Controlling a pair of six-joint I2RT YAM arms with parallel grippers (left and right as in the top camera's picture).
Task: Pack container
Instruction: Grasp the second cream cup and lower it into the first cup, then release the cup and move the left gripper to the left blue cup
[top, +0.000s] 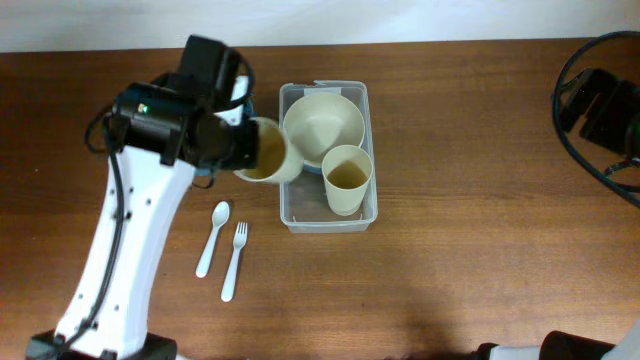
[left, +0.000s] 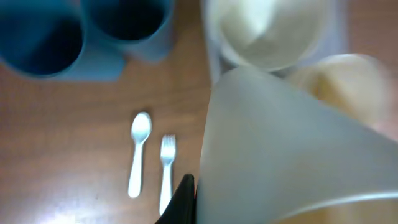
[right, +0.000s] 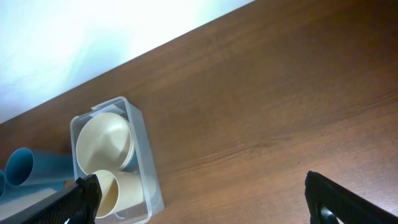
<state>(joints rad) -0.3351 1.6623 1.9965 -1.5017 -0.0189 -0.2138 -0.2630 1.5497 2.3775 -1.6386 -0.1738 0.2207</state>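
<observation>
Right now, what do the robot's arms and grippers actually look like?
The left arm is a long white link with chunky black joint housings, a thin black cable along it and a small green light. The right arm looks black and white, ringed by looping black cables. The right gripper has blunt matte black fingers.

Container (top: 327, 222) is sitting lengthwise mid-table (top: 480, 200). Bowl (top: 323, 122) is lying in its far end and cup (top: 347, 178) is standing in its near end, right next to each other. Second cup (top: 268, 150) is hanging tilted in the left gripper (top: 240, 148), well above the container's left wall, beside the bowl. Spoon (top: 213, 238) and fork (top: 234, 260) are lying side by side on the table, left of the container's near end, spoon on the left. Two other cups (left: 40, 37) are standing side by side beyond them, left of the container.
</observation>
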